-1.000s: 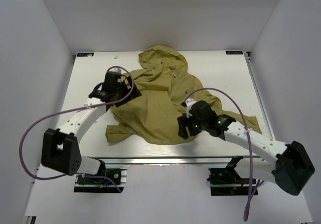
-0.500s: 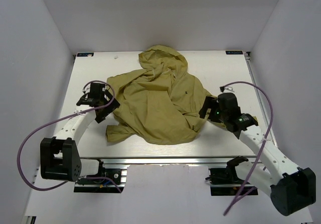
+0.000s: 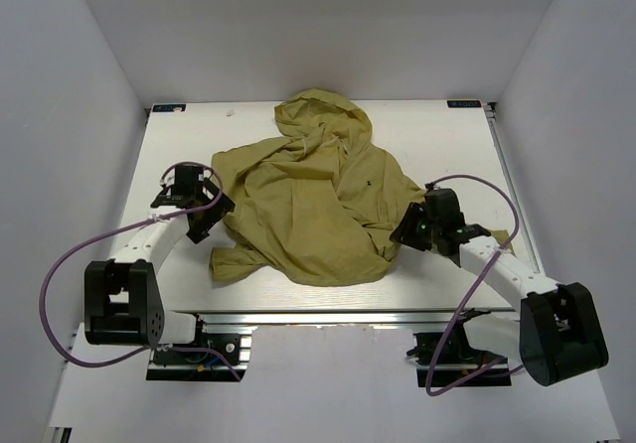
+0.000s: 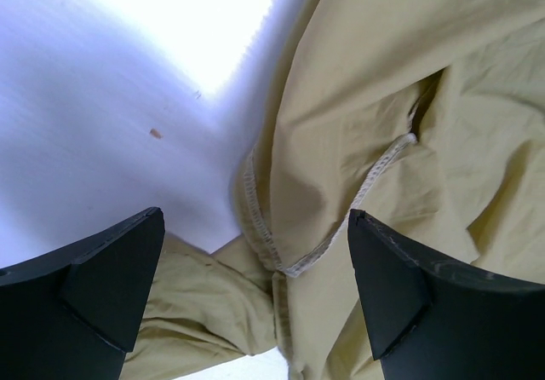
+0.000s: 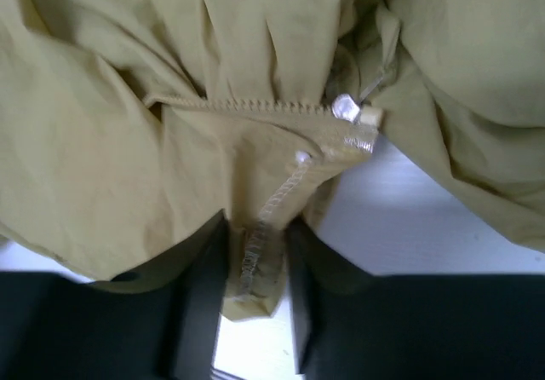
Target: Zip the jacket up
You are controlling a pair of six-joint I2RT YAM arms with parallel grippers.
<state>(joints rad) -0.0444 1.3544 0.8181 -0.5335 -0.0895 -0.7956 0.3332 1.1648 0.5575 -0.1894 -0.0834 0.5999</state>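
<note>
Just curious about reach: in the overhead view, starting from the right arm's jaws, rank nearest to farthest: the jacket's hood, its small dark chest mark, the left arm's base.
1. The dark chest mark, close by, slightly back and left.
2. The hood, at the far side, middle.
3. The left arm's base, near-left corner.

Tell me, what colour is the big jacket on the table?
The jacket is plain mustard-green; the top view shows it best.
</note>
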